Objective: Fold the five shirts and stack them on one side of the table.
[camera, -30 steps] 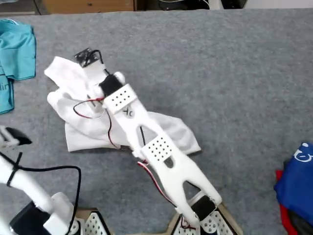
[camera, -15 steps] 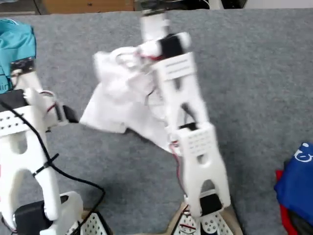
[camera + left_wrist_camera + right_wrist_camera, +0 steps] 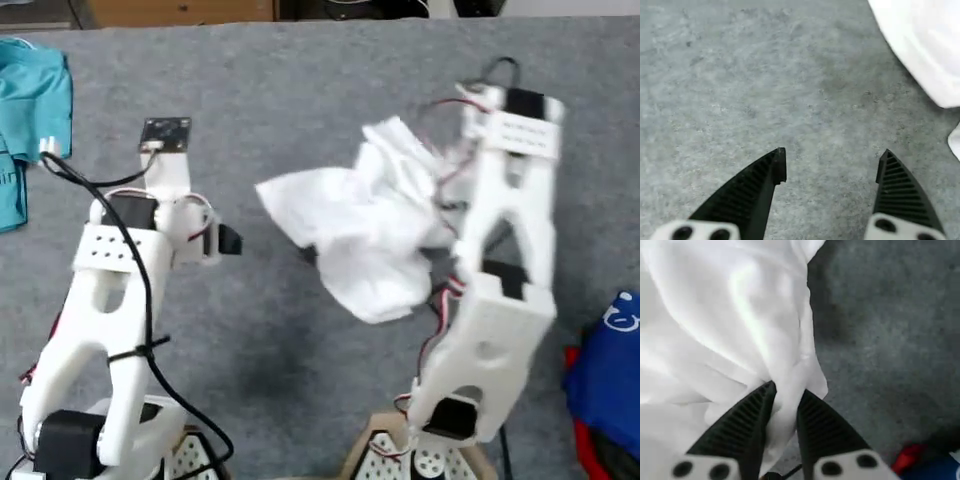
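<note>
A crumpled white shirt point(image 3: 370, 225) hangs bunched in the air over the middle of the grey table, held by the right arm. My right gripper point(image 3: 786, 390) is shut on a fold of the white shirt point(image 3: 725, 315), with cloth pinched between its black fingers point(image 3: 747, 415). My left gripper point(image 3: 832, 162) is open above bare grey cloth, its fingers point(image 3: 760, 185) holding nothing, and an edge of the white shirt point(image 3: 927, 45) lies just beyond it. In the high view the left arm point(image 3: 130, 260) stands at the left, apart from the shirt.
A teal shirt point(image 3: 30, 110) lies at the table's far left edge. A blue shirt point(image 3: 610, 370) over a red one point(image 3: 590, 440) sits at the right edge. The grey table point(image 3: 300, 80) has open room at the back and front middle.
The right arm has swung from the left side to the right, carrying the white shirt off the table. The left arm has come forward into the left middle of the table.
</note>
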You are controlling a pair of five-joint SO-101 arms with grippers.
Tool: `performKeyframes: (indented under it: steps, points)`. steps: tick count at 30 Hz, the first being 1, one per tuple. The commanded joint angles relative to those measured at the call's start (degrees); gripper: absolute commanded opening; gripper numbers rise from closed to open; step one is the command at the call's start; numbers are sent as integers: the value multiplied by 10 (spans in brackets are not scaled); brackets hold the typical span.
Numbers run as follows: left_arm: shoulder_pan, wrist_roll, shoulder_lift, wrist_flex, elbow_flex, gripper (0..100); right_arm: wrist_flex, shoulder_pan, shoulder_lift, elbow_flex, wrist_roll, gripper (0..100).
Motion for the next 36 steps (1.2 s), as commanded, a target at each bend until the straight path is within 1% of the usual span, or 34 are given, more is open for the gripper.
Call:
performKeyframes:
  steps: [1,4,7,8,10,12,14,19,21,22,24,28,32,36]
  points:
    - [11,6,-9,-6,3,299,7,63,-53,9,41,48]
    - [8,6,-9,-3,4,299,7,86,-55,6,61,184]
    - [7,6,-9,-2,4,298,7,73,-55,-11,80,317]
    - [7,6,-9,-2,4,298,8,61,-55,-24,80,345]
    - [-5,6,-11,-2,4,298,9,27,-56,-54,80,364]
    - [-28,6,-13,-1,4,298,9,-26,-65,-80,71,364]
    - [-62,5,-14,8,4,299,9,-103,-81,-83,37,364]
    - [-160,5,-15,55,3,298,-13,-341,-70,-87,-27,364]
    - [-198,5,-15,72,5,298,-52,-402,-36,-88,-56,364]
    - [-215,5,-15,80,5,298,-72,-420,-13,-88,-69,364]
    - [-244,4,-15,89,5,298,-111,-437,40,-90,-92,364]
    - [-276,3,-15,92,5,298,-156,-436,154,-159,-135,364]
    - [-276,3,-15,92,4,298,-149,-425,265,-295,-153,364]
    - [-275,3,-15,91,5,298,-100,-429,353,-448,-155,363]
